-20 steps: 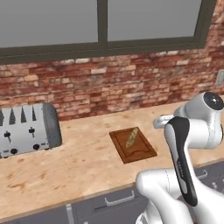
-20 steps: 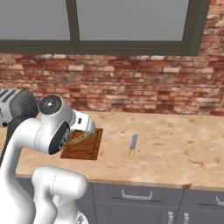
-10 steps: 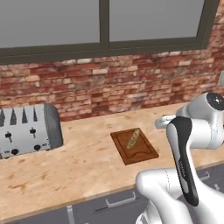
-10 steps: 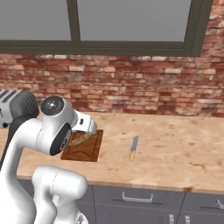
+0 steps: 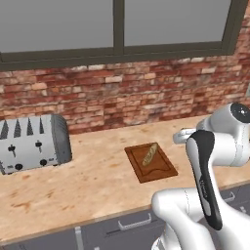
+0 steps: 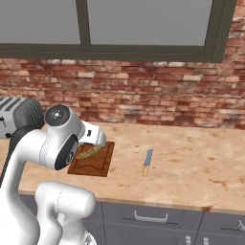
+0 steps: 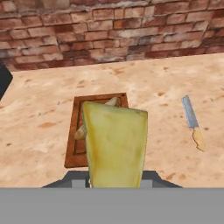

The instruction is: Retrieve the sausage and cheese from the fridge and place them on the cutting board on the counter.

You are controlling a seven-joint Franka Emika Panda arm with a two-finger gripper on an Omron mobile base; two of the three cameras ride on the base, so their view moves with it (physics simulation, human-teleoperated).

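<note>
Centrally, the cutting board lies flat on the counter and carries a tan, elongated piece, apparently the sausage, laid diagonally across it. The hand pinches the cheese, a pale yellow wedge held above the counter in front of the board. A knife rests on the counter well to the right of the board; a toaster stands at far left, against the brick wall.
</note>
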